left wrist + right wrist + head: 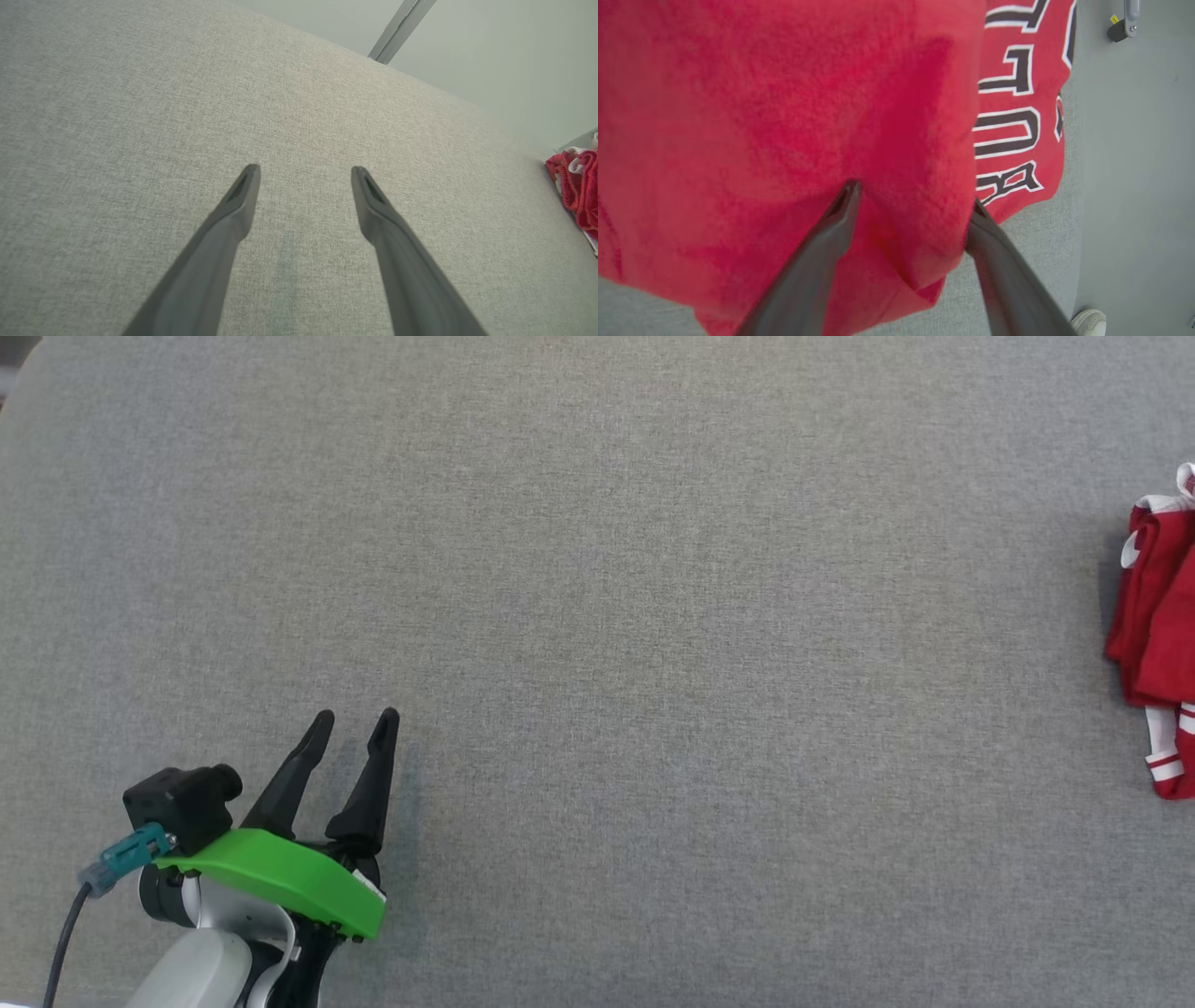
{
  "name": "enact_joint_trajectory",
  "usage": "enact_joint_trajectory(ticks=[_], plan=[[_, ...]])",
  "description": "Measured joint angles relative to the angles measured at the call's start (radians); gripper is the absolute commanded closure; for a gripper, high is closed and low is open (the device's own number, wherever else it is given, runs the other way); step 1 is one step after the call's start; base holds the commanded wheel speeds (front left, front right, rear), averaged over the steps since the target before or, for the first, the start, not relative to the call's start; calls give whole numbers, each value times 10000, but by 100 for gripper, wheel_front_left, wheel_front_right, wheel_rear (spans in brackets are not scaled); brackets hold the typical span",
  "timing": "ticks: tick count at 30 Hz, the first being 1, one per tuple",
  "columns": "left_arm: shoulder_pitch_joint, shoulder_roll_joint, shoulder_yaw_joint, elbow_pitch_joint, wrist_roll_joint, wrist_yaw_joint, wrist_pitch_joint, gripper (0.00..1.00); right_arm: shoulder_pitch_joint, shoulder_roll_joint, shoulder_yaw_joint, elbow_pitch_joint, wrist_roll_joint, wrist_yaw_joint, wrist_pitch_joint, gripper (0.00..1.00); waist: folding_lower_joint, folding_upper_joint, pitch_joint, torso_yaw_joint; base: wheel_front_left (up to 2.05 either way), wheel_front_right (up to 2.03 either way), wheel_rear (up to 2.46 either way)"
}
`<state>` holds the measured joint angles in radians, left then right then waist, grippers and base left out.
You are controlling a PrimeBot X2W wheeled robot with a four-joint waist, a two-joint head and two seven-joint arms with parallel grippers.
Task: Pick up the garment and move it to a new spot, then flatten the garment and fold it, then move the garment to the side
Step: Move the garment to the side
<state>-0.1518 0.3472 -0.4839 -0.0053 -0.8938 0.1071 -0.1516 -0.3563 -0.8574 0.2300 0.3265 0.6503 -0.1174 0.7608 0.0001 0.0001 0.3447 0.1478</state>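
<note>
Left gripper [358, 714] at the near left, above the gray cloth-covered table [597, 569]. Fingers spread apart, nothing between them, tips pointing toward the far side. Well apart from the garment [1153, 616].

Garment at the right edge of the table, bunched in a red heap with white-striped trim, cut off by the edge of the head view.

From the right wrist, red cloth close under the right gripper [915, 193]. Fingers wide apart, straddling a raised fold, one tip sunk into the cloth and the other at the fold's edge. Not clamped on it. Past the fold, black letters [1013, 116] outlined in white on a flatter red part.

Beyond the table's edge, gray floor [1134, 163], with a white shoe [1088, 321] at the view's bottom corner.
</note>
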Motion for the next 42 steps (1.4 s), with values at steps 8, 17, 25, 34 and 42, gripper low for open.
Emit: enact_joint_trajectory(ticks=[8,17,25,34,42], plan=[[-17,-4,50,286,15,0,-90,0,439,270,-370,278,-403,-63,-1383,0,0,0,-319,-200,0,0,0],[10,17,205,625,326,0,-389,0,435,918,-750,-823,-949,-65,-3751,0,-1,0,-1031,-511,0,0,0],[339,40,316,1126,593,88,-623,0,1026,2196,-798,-2151,-1457,-77,-6594,0,-1,0,-1873,-800,0,0,0],[1232,-44,364,1793,1158,109,-796,0,2850,3854,-738,-2337,-2109,-77,-9135,0,-1,0,-2863,-1029,0,0,0],[1516,-217,596,2048,1638,121,-970,0,4594,4780,-836,-1670,-2579,-77,-10326,0,-1,0,-3484,-1033,0,0,0]])
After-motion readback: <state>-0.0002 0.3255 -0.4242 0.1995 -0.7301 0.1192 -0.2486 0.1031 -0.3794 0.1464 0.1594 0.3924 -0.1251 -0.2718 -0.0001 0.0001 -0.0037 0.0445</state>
